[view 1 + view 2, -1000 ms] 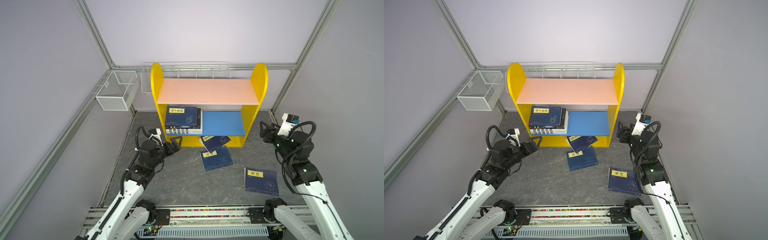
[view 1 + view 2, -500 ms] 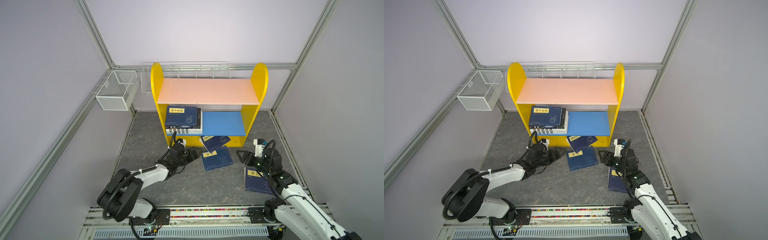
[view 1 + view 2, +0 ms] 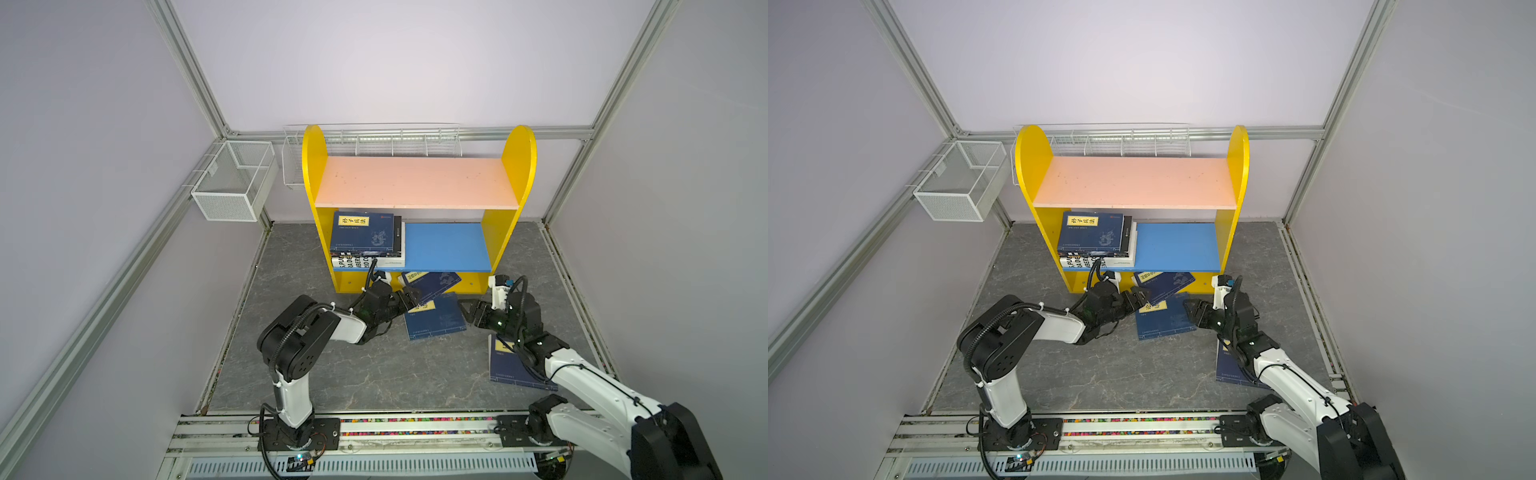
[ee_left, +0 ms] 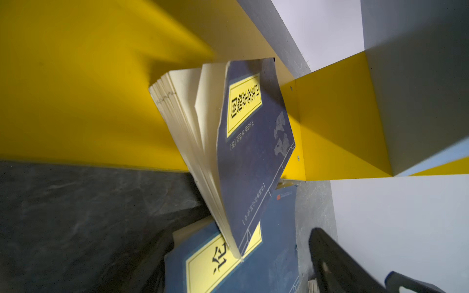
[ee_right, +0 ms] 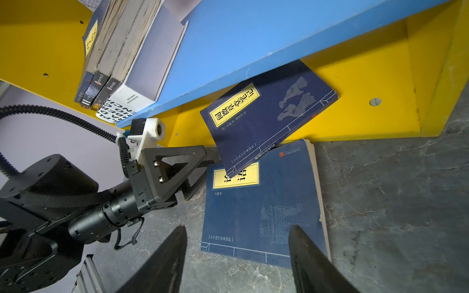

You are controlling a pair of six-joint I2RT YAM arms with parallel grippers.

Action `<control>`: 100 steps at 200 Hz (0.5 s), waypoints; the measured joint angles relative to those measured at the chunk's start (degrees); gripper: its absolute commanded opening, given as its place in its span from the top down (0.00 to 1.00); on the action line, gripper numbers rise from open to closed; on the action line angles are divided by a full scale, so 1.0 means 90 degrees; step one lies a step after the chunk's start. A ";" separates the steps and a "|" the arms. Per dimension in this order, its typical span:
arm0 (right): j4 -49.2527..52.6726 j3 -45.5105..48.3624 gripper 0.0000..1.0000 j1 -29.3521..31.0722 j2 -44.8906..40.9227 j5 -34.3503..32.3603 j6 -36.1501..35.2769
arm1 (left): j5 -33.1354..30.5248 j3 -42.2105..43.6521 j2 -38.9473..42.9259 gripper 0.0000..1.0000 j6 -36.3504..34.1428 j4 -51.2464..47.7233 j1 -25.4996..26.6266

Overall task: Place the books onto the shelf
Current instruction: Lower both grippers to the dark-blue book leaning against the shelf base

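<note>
Jaws spread, the left gripper (image 5: 205,170) seems set to grab the book (image 5: 269,119) leaning on the shelf (image 3: 415,183), which calls for a firm close; the right gripper (image 5: 238,230) hangs open.

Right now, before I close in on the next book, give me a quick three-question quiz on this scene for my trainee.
1. True or false: a book lies on the pink upper board.
2. How many navy books are on the floor, off the shelf?
3. The tilted navy book rests its lower corner on:
A) the flat navy book
B) the blue lower board
C) the wire basket

Key: 1 false; 2 three; 3 A.
</note>
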State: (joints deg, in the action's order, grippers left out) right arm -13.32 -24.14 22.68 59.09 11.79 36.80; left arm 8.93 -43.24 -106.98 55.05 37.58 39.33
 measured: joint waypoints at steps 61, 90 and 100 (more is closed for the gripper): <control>0.0044 -0.0041 0.34 0.0053 0.0056 -0.0151 -0.0114 | -0.0034 -0.0602 -0.0476 0.15 0.0012 -0.0015 0.0177; 0.0100 -0.0068 0.34 0.0070 0.0056 -0.0214 -0.0138 | -0.0083 -0.0806 -0.0656 0.15 0.0027 0.0061 0.0491; 0.0124 -0.0068 0.33 0.0075 0.0056 -0.0238 -0.0141 | -0.0114 -0.0804 -0.0658 0.15 0.0075 0.0102 0.0636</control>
State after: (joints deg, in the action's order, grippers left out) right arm -12.21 -24.75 23.35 59.59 9.65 35.53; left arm 7.90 -50.48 -112.90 55.72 38.50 45.06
